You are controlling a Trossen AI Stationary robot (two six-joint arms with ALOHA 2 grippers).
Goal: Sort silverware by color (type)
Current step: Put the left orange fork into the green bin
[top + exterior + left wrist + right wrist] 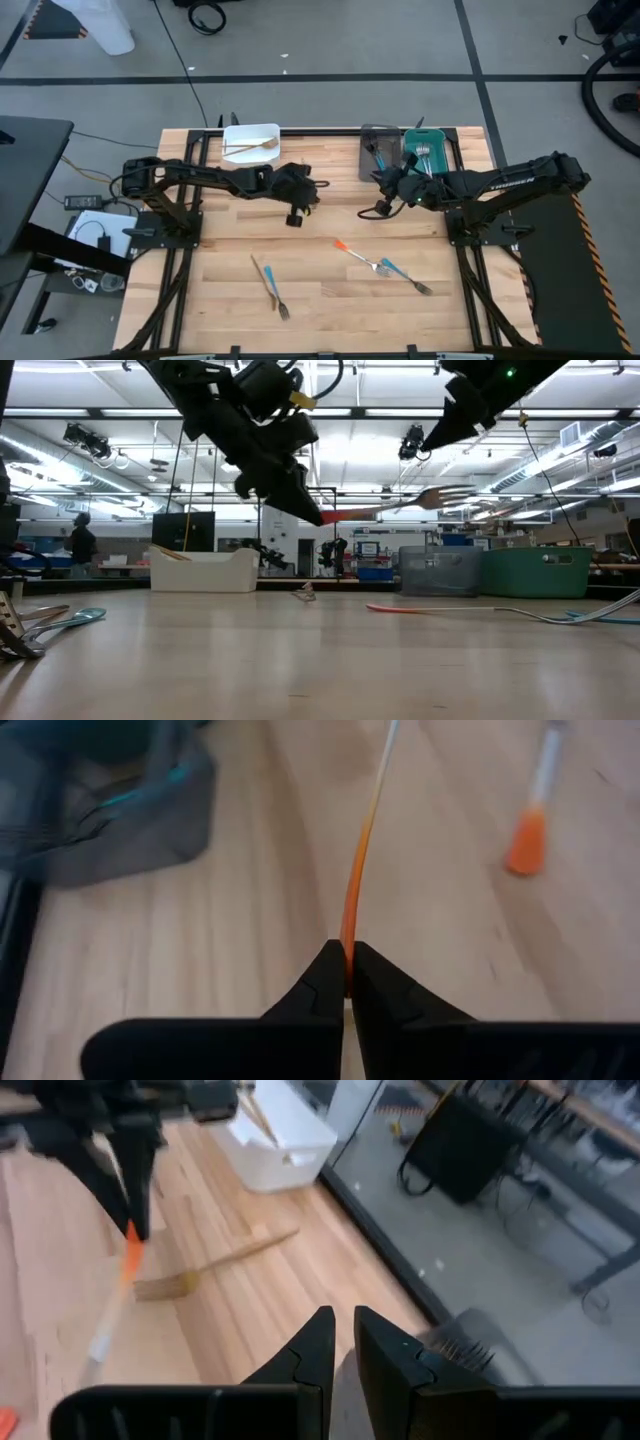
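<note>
Left claw (346,970): clamped shut on the end of a slim orange-handled fork (358,885), raised over the wooden table (320,300) just left of centre.
Held fork: level in the air, tines toward three o'clock.
Right claw (340,1342): narrow, holding nothing visible, waiting near the bins at one o'clock.
Bins: white rectangular bin (251,143) at eleven o'clock with a tan utensil inside; grey bin (378,152) and teal bin (425,150) at one o'clock, forks in both.
Loose silverware: orange-handled fork (357,256) and blue-handled fork (405,277) at five o'clock; tan and blue pair (270,284) at seven o'clock.
Step in hand: carrying one orange fork, apparently.
Next move: release the fork; which bin takes orange could not be told.
</note>
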